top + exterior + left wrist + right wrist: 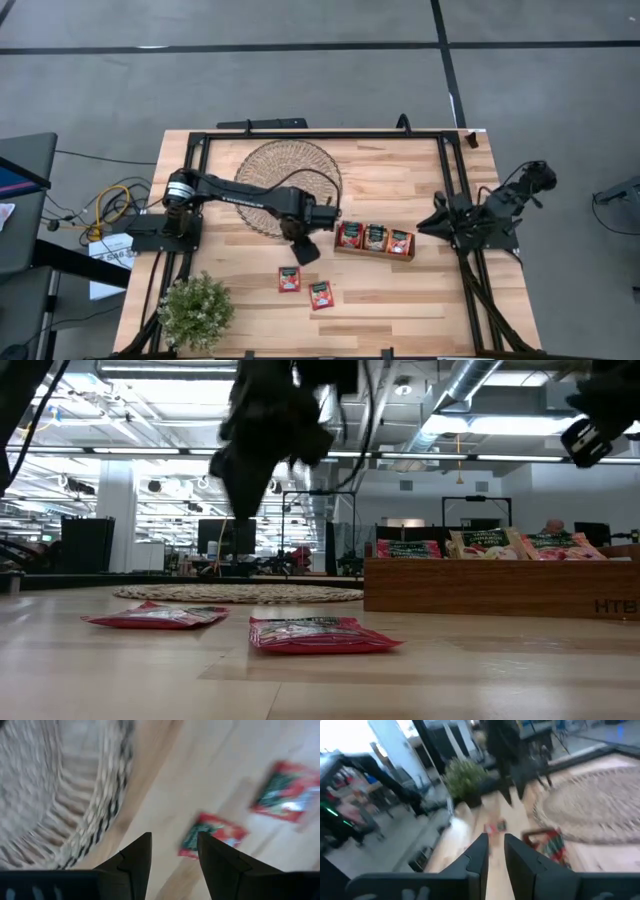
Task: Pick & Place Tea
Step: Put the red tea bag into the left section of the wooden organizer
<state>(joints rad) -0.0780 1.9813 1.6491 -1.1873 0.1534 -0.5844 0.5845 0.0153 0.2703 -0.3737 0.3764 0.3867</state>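
Care is needed for the next pick, I think: the left tool (303, 250) hangs above the desk (420, 290) just near of the woven mat (288, 172), its two fingers (137, 855) well apart with nothing between them, and two red sachets lie loose on the wood a little nearer. The left sachet (289, 279) is the closer one, so it is probably the target; the right sachet (321, 295) lies just beside it, apart from it. Both lie flat, so the fingers should come down straight over one sachet, press at two opposite edges and lift slowly, without pushing the neighbour. The sachets are almost square, so a long axis is hard to name; the left one sits nearly straight with the desk edge, the right one is turned a little. Three more sachets stand upright in the wooden tray (374, 252) to the right. The right tool (493, 851) waits at the right edge of the desk, its fingers close together and empty.
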